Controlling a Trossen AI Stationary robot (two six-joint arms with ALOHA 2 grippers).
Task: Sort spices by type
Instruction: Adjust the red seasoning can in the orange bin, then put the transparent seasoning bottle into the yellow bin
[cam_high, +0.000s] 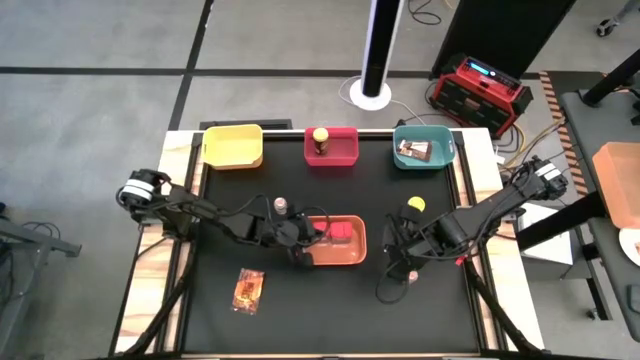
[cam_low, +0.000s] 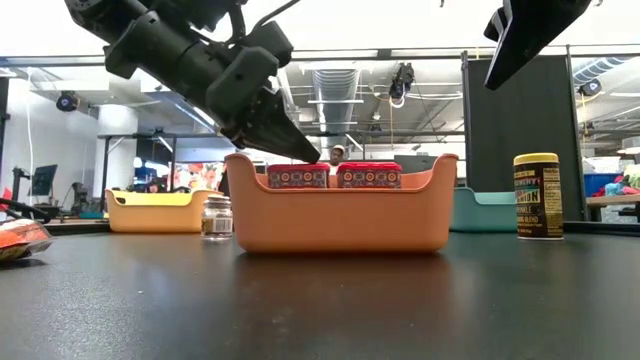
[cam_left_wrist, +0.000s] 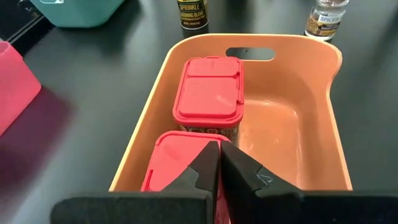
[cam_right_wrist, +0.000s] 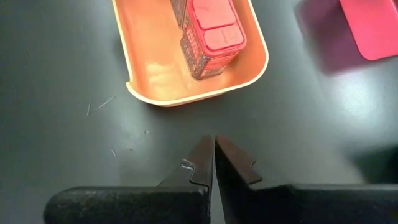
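Tubs (cam_left_wrist: 208, 93), red and blocky, sit side by side inside the orange tray (cam_left_wrist: 323, 130); they look rigid and light, best pinched across their flat sides. Left end effector (cam_left_wrist: 219, 163), fingers together, hovers over the nearer tub.

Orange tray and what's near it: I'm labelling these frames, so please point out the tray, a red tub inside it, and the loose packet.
orange tray (cam_high: 357, 256): high view, right-hand wall.
red tub (cam_left_wrist: 208, 89): left wrist view, lid top.
packet (cam_high: 248, 290): high view, middle of its printed face.
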